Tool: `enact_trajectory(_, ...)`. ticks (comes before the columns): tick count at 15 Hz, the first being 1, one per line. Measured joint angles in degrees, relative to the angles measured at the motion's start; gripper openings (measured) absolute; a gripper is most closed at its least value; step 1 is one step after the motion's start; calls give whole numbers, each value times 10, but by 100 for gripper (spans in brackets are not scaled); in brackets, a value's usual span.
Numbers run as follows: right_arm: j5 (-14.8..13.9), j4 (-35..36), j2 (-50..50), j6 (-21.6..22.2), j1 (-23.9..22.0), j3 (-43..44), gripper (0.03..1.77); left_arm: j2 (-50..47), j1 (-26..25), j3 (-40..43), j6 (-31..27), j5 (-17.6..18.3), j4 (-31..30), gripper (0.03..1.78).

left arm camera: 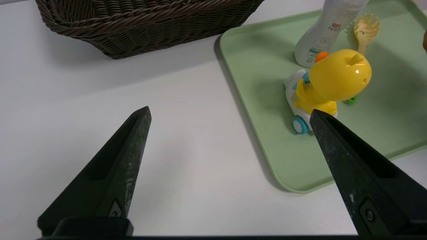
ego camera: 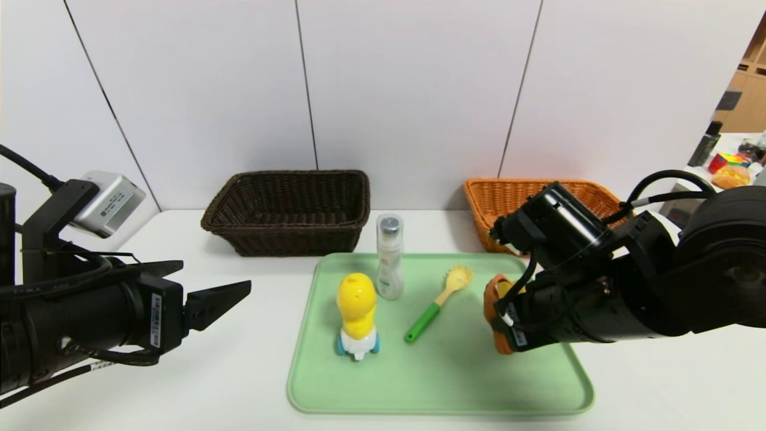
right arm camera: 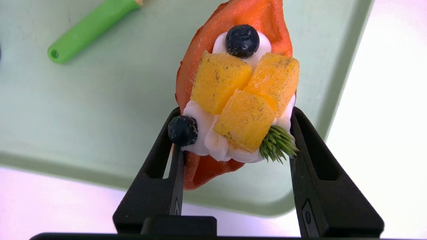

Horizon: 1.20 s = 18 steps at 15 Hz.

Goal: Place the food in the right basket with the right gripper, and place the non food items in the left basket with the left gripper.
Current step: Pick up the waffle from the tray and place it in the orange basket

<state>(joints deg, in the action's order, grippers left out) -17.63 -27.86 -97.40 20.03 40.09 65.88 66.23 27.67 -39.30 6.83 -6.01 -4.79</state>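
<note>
- One food item is in play: the fruit tart [right arm camera: 238, 100], an orange pastry shell with white cream, mango cubes and two blueberries, which our right gripper [right arm camera: 233, 143] has clamped between its jaws, one finger on each side of the cream end.
- We see it in the head view hanging over the near right part of the green tray [ego camera: 443, 383], apparently lifted clear of it.
- Its long axis runs out away from the jaws, so the free tip of the shell leads.
- From the tart, the orange basket [ego camera: 508, 194] lies farther back and slightly to the right, beyond the tray's far right corner; we judge that the coming move is a carry back over that rim, high enough for the dangling shell to pass it.
- The right arm is clearly the nearer one to that basket, and nothing stands between the tart and it.
- Just left of the tart lies the green-handled pasta fork, then the upright bottle [ego camera: 389, 257] and the yellow duck toy [ego camera: 357, 314], all non-food and still on the tray.
- Our left gripper [ego camera: 218, 302] hovers with jaws spread wide and empty over the table left of the tray, with the dark brown basket [ego camera: 287, 209] behind it.
</note>
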Motion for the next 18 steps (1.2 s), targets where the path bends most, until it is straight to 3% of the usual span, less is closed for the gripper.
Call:
enact_trajectory(5,-21,-5,47,-26,5,3,87,0,0,0,0,1,0,169)
enact_trajectory(11,-21,1,87,-68,-6,39,87,1,0,0,0,1,0,169)
enact_trajectory(18,-18,58,92,-132,-72,94,87,0,0,0,0,0,0,169)
